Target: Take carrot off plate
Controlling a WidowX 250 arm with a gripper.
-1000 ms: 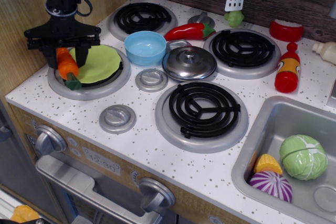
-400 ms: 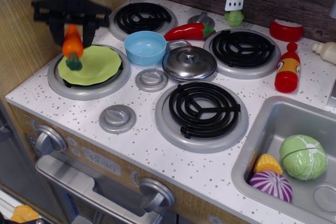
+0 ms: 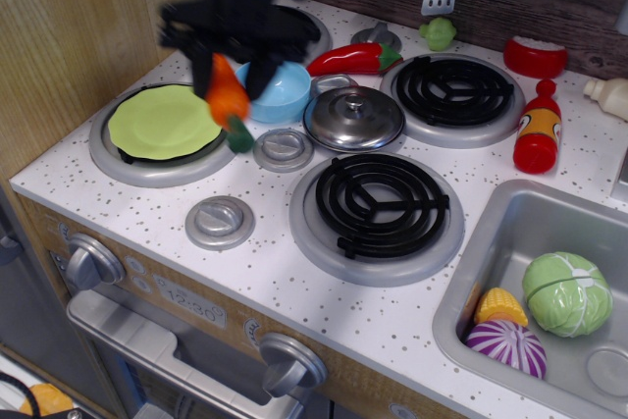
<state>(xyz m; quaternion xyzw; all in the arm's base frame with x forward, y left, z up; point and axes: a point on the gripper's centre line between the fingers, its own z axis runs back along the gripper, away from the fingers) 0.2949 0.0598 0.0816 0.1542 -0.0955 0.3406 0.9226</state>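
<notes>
The carrot [image 3: 228, 100] is held tight by the black fingers [image 3: 231, 66], which are clamped around its orange top. Its green stem end points down. It hangs in the air, touching nothing below it.

A second ago the carrot was being lifted at the left edge of the plate [image 3: 165, 121]. A moment later it was held above the plate. Now it has been carried to the right, past the plate's right edge. It is seen in front of the blue bowl [image 3: 285, 95], with the small grey knob [image 3: 284, 149] just beside its tip. The arm looks blurry, so it is judged to be moving fast.

The plate is left bare on the left burner [image 3: 128, 164]. Nothing is lying on it now. So the main part of the job looks done: the carrot is off the plate.

What is left is a place to put it down. A free spot on the white bench [image 3: 265, 272] is seen in front of the knobs. The steel lid [image 3: 354, 117] and the red pepper [image 3: 353, 59] are close by, so a bump could happen if the carrot is swung too far.
</notes>
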